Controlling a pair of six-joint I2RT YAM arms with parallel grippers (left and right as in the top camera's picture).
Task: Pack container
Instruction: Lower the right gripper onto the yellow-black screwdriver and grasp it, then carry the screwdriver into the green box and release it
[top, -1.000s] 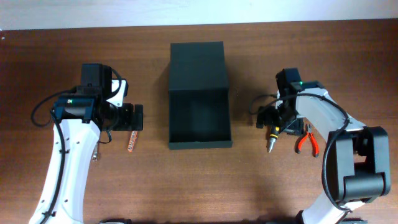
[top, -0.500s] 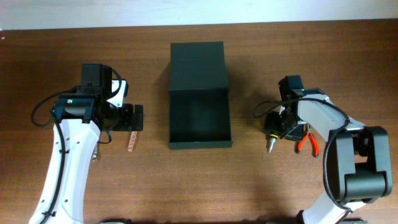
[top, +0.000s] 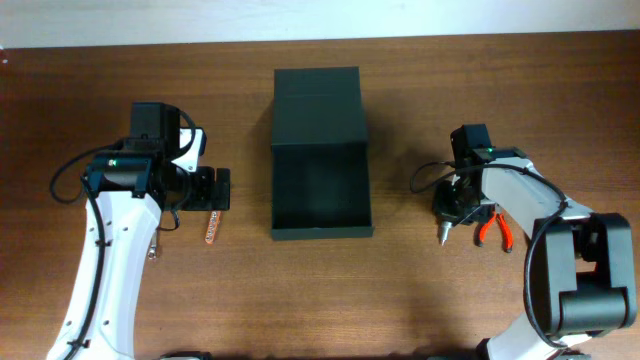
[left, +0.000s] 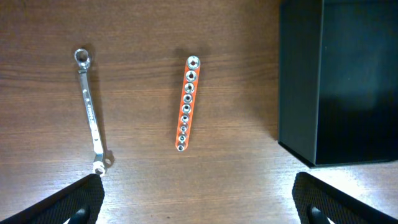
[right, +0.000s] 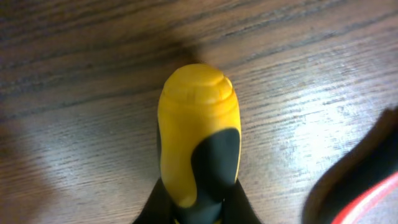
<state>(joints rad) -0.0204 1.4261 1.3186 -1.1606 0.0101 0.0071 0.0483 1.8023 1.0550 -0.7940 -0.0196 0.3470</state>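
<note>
The container (top: 320, 150) is a dark green-black box in the middle of the table, with its flap lid folded back toward the far side; its wall (left: 339, 81) also shows in the left wrist view. A screwdriver (right: 198, 130) with a yellow and black handle lies on the wood to its right. My right gripper (right: 198, 211) is shut on that handle, and the metal tip (top: 441, 236) pokes out below my right gripper (top: 450, 205). My left gripper (left: 199, 205) is wide open and holds nothing. It hovers left of the container, above an orange socket rail (left: 186, 102).
A silver wrench (left: 91, 112) lies left of the socket rail (top: 210, 228). Red-handled pliers (top: 492, 228) rest just right of the screwdriver, and their handle (right: 373, 186) shows at the right wrist view's corner.
My right gripper has gone from open to shut on the screwdriver handle and shifted slightly right and toward the near edge. The left arm has not moved.
</note>
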